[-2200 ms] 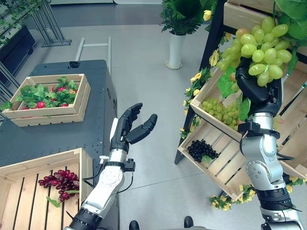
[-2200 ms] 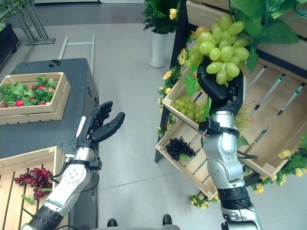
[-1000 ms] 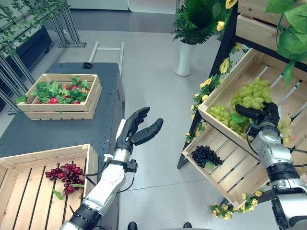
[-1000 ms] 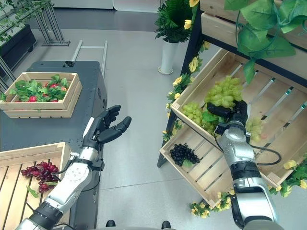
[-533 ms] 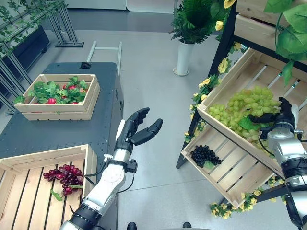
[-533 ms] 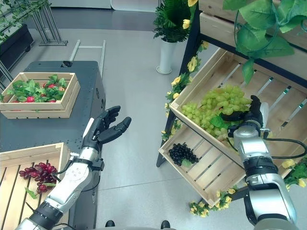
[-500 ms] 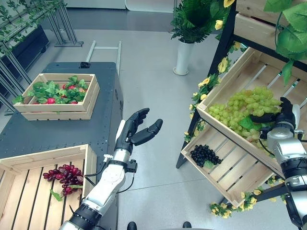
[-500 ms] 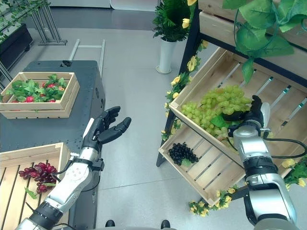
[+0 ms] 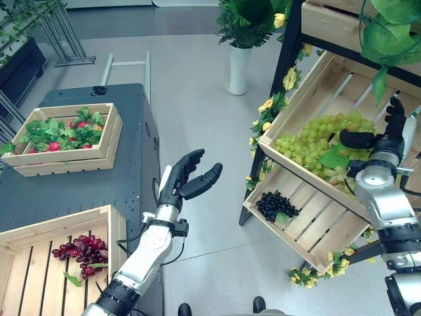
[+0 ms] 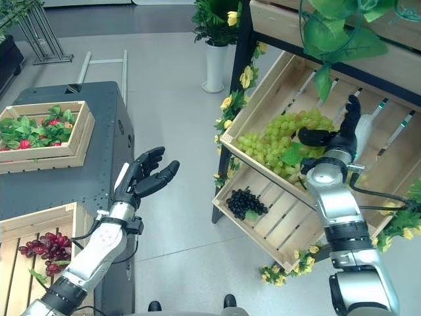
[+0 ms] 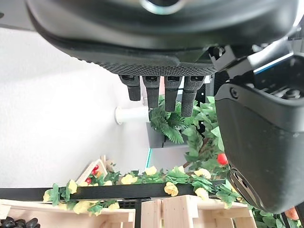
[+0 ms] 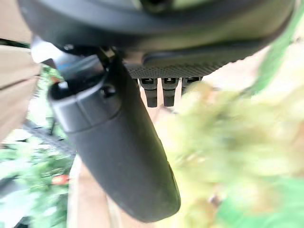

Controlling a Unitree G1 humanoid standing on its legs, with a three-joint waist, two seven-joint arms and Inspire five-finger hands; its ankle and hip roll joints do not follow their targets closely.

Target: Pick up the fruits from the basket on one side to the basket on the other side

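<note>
- Grapes [image 9: 322, 141], a green bunch, lie in the upper tilted crate [image 9: 309, 89] on the shelf; the right hand [image 9: 388, 131] is moving away from them, fingers straight and apart, having apparently let go.
- Right eye view: the left hand [image 10: 141, 174] hovers over the floor, fingers spread, idle.
- Right wrist view: fingers [image 12: 164, 92] extend straight above blurred grapes, holding nothing.
</note>
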